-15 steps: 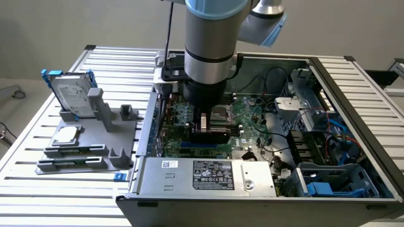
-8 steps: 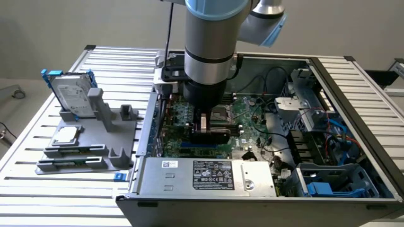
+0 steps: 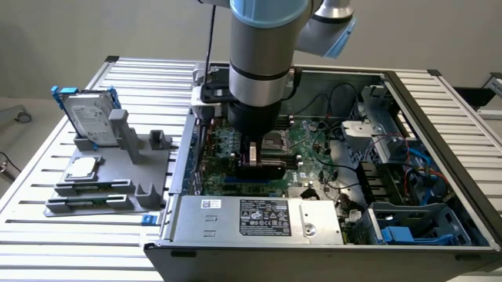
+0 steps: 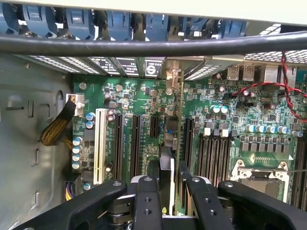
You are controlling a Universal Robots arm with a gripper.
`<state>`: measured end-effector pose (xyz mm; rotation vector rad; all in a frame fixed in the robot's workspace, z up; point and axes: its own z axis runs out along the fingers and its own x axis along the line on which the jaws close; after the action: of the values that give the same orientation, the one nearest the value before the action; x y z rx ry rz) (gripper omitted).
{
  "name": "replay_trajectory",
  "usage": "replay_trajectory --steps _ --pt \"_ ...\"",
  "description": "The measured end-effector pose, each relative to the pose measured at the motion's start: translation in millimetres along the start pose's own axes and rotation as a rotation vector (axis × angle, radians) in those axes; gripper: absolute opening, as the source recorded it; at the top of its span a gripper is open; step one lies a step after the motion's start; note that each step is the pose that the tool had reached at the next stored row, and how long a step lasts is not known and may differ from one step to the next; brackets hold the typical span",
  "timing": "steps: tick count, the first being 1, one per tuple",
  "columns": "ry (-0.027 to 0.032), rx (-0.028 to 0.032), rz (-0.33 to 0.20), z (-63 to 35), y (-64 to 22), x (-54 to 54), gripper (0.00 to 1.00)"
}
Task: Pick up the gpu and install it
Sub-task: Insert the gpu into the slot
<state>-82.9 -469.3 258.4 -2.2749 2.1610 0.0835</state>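
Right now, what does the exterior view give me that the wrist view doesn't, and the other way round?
Exterior view adds: the hard drive in its blue frame, the processor chip on the grey holder beside the case, and the silver power supply. Wrist view adds: the white expansion slot and the black slots flanking the gpu. Both share: the gripper closed on the gpu, the motherboard and the processor socket.

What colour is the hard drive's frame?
The frame is blue; the exterior view shows it best.
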Motion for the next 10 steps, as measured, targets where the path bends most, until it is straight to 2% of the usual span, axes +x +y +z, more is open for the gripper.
replay_trajectory --steps 10 --pt "-0.0002 -0.0009 0.0 4.1 -0.1 0.2 0.26"
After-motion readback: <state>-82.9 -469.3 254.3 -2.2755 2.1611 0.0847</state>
